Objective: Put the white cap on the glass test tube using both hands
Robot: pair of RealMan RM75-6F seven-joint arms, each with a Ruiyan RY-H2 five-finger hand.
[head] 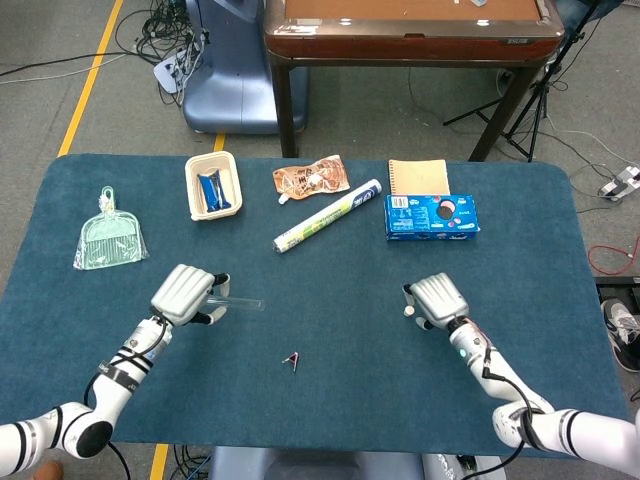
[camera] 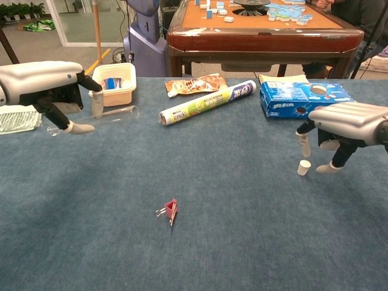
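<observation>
My left hand (head: 183,292) (camera: 45,85) grips the closed end of the glass test tube (head: 240,298) (camera: 115,113), which lies nearly level well above the blue table cloth, its open end pointing toward the table's middle. The white cap (camera: 304,167) (head: 407,311) stands alone on the cloth at the right. Just over it hovers my right hand (head: 438,297) (camera: 345,124), holding nothing. One finger hangs above the cap, and the thumb is low on the cap's right side. Neither touches the cap.
A small red binder clip (head: 292,359) (camera: 170,211) lies at the front centre. Along the back are a cream basket (head: 213,160), a snack bag (head: 311,178), a foil roll (head: 328,215), a notebook (head: 418,176) and a blue cookie box (head: 432,216). A bagged green dustpan (head: 110,240) lies far left.
</observation>
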